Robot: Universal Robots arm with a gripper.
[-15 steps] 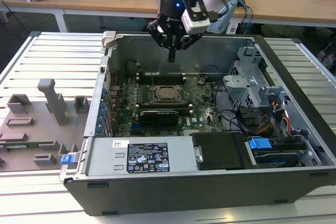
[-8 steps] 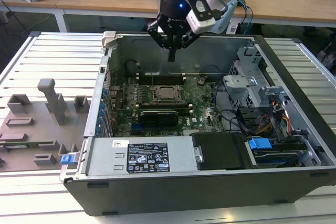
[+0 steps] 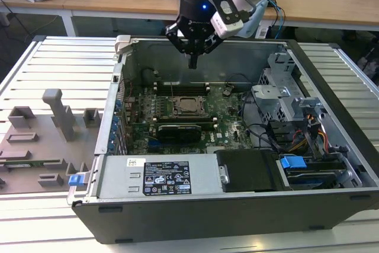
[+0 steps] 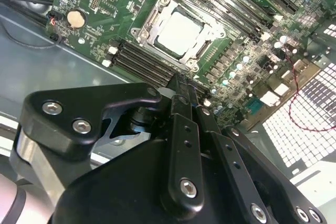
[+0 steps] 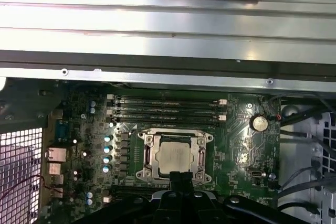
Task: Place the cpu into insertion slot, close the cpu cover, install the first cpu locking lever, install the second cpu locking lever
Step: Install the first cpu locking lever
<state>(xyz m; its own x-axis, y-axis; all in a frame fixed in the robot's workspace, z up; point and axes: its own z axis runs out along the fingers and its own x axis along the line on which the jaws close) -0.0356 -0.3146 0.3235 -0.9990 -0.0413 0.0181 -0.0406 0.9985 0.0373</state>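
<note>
End effector [image 3: 192, 57]: fingers pressed together, holding nothing, hanging above the open case.
Cpu [image 4: 180, 31]: seated in the insertion slot [image 5: 149, 157], at the end effector's 6 o'clock in the exterior view; light, stiff, fragile, edge-grip only.
Cpu cover [image 4: 151, 20]: thin springy frame, apparently down around the chip.

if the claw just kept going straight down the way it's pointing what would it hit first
Most likely the memory slots at the back of the motherboard, just behind the cpu. The claw hangs above that area, pointing down, with nothing between. Depth is unclear, so it could meet the cpu cover instead.
</note>
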